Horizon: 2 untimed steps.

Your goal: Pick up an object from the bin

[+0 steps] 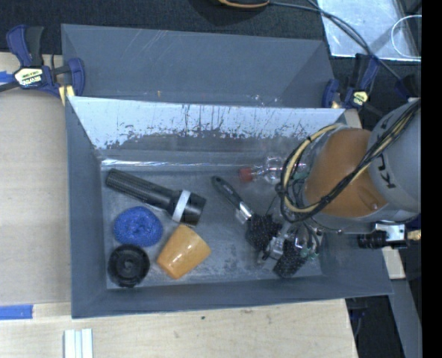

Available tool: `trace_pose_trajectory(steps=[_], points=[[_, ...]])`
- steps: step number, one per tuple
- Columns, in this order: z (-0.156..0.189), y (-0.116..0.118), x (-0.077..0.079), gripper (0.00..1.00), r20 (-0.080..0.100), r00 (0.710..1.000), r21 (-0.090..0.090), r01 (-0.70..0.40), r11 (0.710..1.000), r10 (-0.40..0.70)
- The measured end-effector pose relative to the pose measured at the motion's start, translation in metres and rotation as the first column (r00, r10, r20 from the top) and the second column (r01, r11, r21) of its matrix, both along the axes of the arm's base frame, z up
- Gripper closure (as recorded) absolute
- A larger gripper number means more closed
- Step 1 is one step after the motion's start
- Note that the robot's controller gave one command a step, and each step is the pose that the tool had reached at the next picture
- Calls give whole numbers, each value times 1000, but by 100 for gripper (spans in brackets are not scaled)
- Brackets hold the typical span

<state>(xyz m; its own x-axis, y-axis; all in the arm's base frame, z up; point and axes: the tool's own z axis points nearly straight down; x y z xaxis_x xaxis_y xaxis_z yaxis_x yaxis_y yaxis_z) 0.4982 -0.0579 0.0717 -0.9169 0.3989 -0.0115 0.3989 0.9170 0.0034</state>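
I have the gripper (pixel 284 250) down in the front right corner of the bin (pixel 86 200); I cannot tell whether it is open or closed. The black brush (pixel 243 213) lies just left of it, bristle head nearest. 1 orange cup (pixel 182 252) sits well apart.

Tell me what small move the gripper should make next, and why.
Probably a slight shift left in the view, onto the black brush: the gripper sits low near the bin's front right corner, just beside the brush's head.
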Motion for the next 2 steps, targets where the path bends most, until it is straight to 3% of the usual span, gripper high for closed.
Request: trace_pose_trajectory(steps=[1,2], points=[[4,-13,-10,100,5,971,9,241,971,-241],[4,-13,-10,100,5,971,9,241,971,-241]])
